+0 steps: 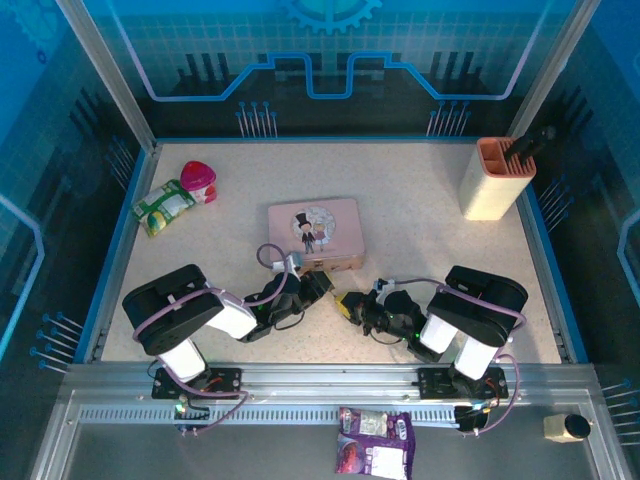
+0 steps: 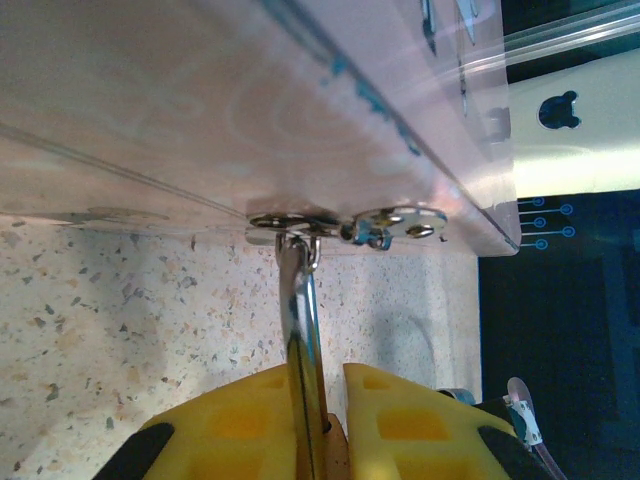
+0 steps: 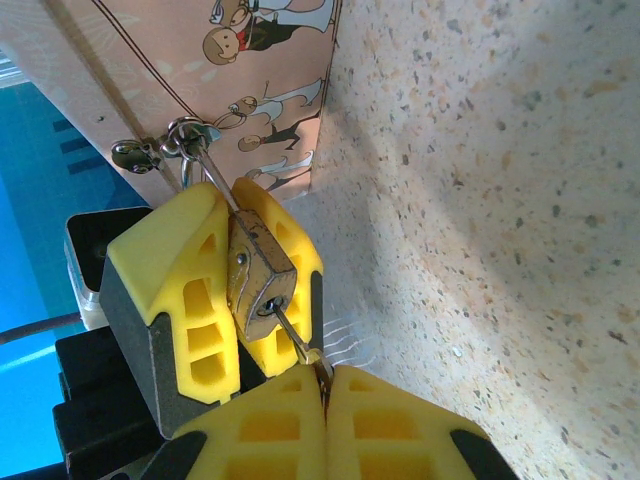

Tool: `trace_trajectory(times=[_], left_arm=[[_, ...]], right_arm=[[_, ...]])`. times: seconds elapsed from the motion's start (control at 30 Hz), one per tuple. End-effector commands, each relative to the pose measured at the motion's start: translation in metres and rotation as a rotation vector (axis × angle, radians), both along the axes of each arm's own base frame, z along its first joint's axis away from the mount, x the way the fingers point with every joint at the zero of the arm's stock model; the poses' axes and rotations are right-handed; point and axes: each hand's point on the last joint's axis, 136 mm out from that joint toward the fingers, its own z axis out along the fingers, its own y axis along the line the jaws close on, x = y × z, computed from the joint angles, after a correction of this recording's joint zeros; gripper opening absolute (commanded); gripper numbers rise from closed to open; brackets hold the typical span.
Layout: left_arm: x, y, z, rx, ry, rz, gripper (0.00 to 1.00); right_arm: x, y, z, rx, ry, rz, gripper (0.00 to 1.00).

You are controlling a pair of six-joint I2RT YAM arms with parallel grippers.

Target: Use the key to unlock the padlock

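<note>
One padlock (image 3: 258,272), one key (image 3: 293,333), one pink illustrated tin (image 1: 315,228), two arms and two grippers make up the working group.

The padlock is tiny, with a scuffed brass-gold body and a thin silver shackle. In the right wrist view it sits left of centre, tilted, and its shackle runs up-left into the small metal hasp (image 3: 165,145) on the tin's edge. In the left wrist view the shackle shows as a bright rod rising from the bottom centre to that hasp. The key is a very thin silvery sliver. Its tip meets the round keyhole in the lower end of the padlock body, and its other end disappears between yellow fingers at the bottom of the frame.

The left gripper (image 3: 235,225) pinches the padlock body between its two yellow fingers. The right gripper (image 3: 322,385) has its fingers pressed together on the key.

From above, both arms are folded low in the lower half of the frame. Their forearms angle inward so the grippers face each other just below the tin's lower edge, at the centre of the speckled table (image 1: 420,240).

Also counted are one green-and-white snack packet (image 1: 163,205) and one pink-red object (image 1: 198,180) at upper left. One beige holder with an orange rim (image 1: 497,178) stands at upper right, and one purple packet (image 1: 375,440) lies at the bottom edge.
</note>
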Motion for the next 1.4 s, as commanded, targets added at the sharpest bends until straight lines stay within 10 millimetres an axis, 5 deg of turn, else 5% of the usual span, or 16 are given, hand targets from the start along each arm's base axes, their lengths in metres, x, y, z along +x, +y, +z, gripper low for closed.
trace_trajectory(times=[0.0,0.53,1.37], left_arm=[[-0.002,-0.015,0.029,-0.106,-0.071,-0.032,0.05],[0.001,-0.020,0.035,-0.116,-0.091,-0.041,0.05],[0.000,-0.026,0.028,-0.088,-0.071,-0.050,0.05]], right_arm=[[0.007,-0.001,0.012,0.032,-0.031,-0.041,0.00],[0.005,-0.004,0.005,0.020,-0.005,-0.046,0.00],[0.011,0.016,0.033,0.105,-0.045,-0.039,0.00]])
